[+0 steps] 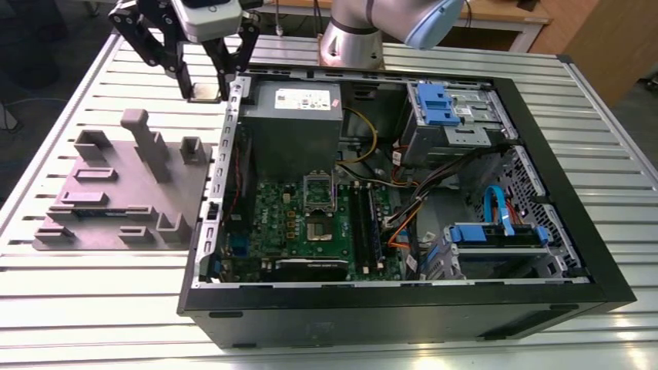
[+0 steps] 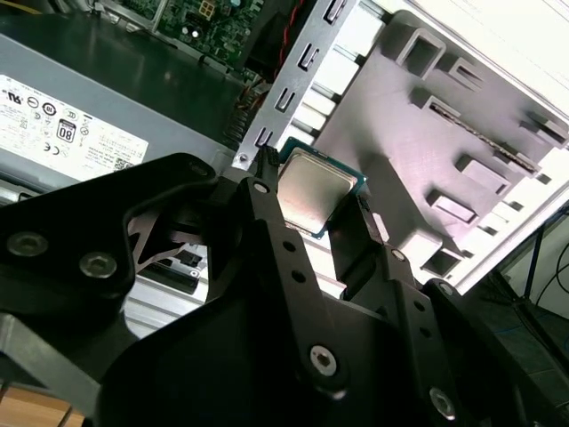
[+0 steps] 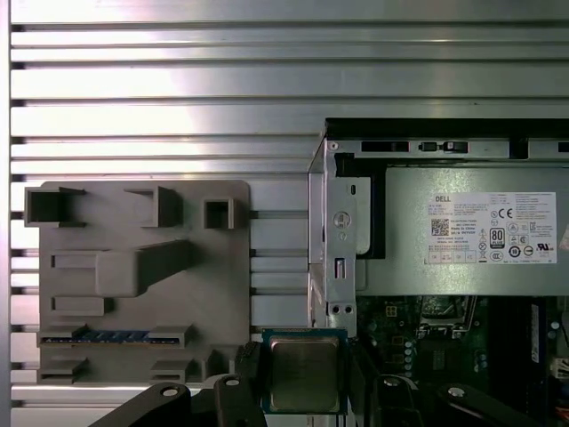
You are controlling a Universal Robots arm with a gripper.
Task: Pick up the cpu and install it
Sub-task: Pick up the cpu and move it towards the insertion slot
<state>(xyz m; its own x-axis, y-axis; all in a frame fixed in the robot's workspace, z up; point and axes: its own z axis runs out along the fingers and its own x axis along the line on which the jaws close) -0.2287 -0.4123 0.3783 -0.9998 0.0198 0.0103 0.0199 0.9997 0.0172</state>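
while the gripper [image 1: 209, 91] hangs above the slatted aluminium table [image 1: 103, 293], its two black fingers [image 2: 276, 240] are clamped on the cpu [image 3: 304, 374], one at each side edge, with the shiny silver top showing in both wrist views. chip held clear of the table, just beside the corner of the open computer case [image 1: 411, 308] nearest the power supply [image 1: 293, 108], between case and grey parts fixture [image 1: 113, 193]. green motherboard [image 1: 298, 223] lies inside the case, well apart from the chip.

One cpu [image 3: 304, 374], one computer case [image 1: 411, 312], one grey fixture block [image 1: 113, 193], one power supply [image 1: 293, 116], two blue drive brackets [image 1: 432, 104] [image 1: 498, 233]
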